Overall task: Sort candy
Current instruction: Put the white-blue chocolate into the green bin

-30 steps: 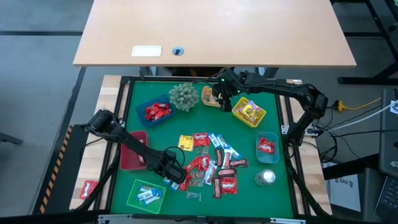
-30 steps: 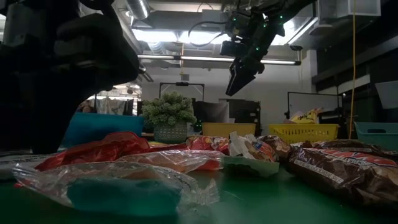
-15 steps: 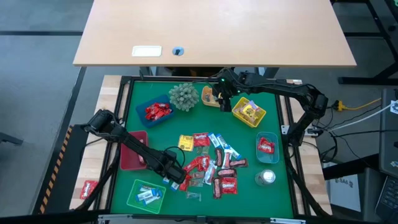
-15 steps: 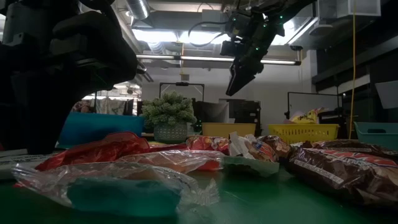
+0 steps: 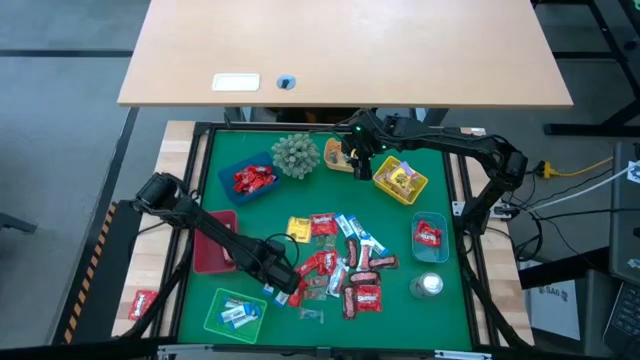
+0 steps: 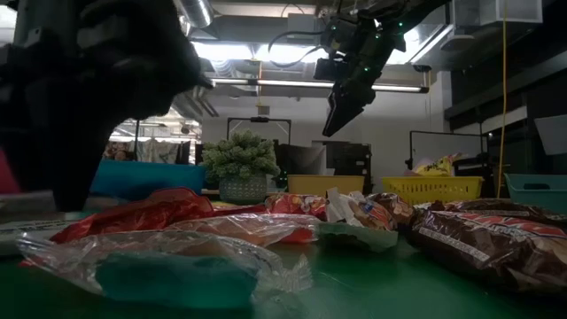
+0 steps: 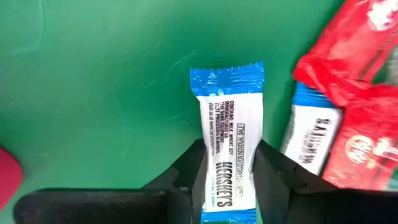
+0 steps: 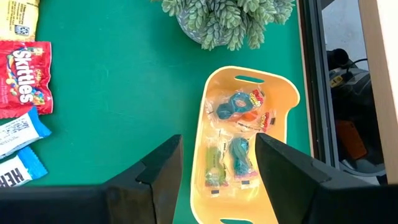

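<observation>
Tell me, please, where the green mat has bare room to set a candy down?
Bare green mat lies between the yellow tray and the candy pile, and in front of the plant. The pile beside the left gripper is crowded.

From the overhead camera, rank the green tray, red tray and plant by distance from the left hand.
1. Green tray: front-left corner, just beside the left hand.
2. Red tray: left edge, under that arm.
3. Plant: far back, near the blue tray.
</observation>
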Action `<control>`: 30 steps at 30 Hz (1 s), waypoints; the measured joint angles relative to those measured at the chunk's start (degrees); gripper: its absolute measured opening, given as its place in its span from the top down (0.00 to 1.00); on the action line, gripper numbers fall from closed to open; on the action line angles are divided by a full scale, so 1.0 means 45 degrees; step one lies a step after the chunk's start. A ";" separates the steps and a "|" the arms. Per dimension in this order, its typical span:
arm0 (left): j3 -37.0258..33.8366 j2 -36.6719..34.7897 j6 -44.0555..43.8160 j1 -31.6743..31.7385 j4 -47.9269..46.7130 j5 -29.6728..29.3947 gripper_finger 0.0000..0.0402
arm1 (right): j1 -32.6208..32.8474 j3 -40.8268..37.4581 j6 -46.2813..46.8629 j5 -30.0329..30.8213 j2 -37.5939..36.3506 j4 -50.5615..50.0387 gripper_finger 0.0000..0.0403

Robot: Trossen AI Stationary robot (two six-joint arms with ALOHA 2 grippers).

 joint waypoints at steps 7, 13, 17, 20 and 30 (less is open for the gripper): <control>0.0005 -0.0909 0.0471 0.0027 -0.0039 0.0333 0.78 | 0.0000 0.0000 0.0000 0.0000 0.0000 0.0005 0.50; 0.0024 -0.2001 0.0971 -0.0067 -0.0061 0.2209 0.78 | 0.0000 0.0000 -0.0002 -0.0003 0.0000 0.0007 0.50; 0.0024 -0.2517 0.0968 -0.0318 -0.0066 0.2918 0.78 | 0.0000 0.0000 0.0000 0.0000 0.0000 0.0009 0.50; 0.0024 -0.2678 0.0967 -0.0712 -0.0066 0.3037 0.78 | 0.0000 0.0000 -0.0004 0.0000 0.0000 -0.0013 0.50; 0.0029 -0.2673 -0.0093 -0.2952 -0.0071 0.3085 0.75 | 0.0000 0.0000 0.0000 0.0000 0.0005 -0.0839 0.50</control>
